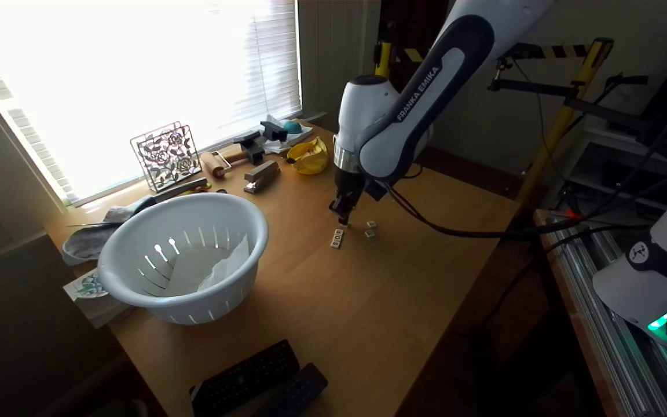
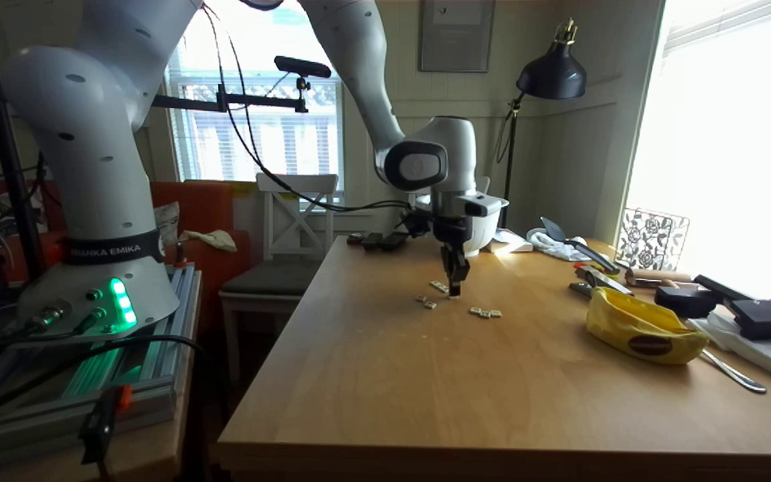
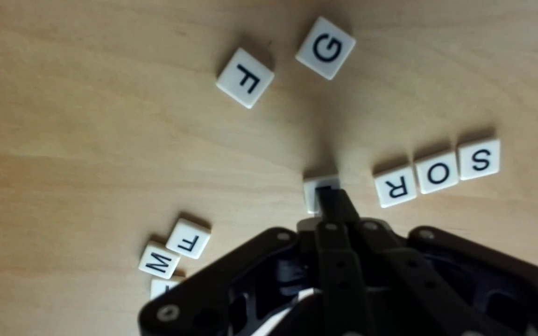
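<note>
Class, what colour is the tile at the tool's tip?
The tile is white; it shows best in the wrist view.

The worktop [image 2: 492,395] is smooth wood, grain showing under a soft sheen. The letter tiles [image 3: 437,172] look like smooth plastic with a satin finish; the fingers [image 3: 339,208] are matt. The colander [image 1: 241,286] is smooth plastic, the banana-shaped pouch [image 2: 616,321] looks like soft cloth, the cutlery handle [image 2: 735,372] is glossy metal, and the rails [image 1: 603,324] are bare metal.
</note>
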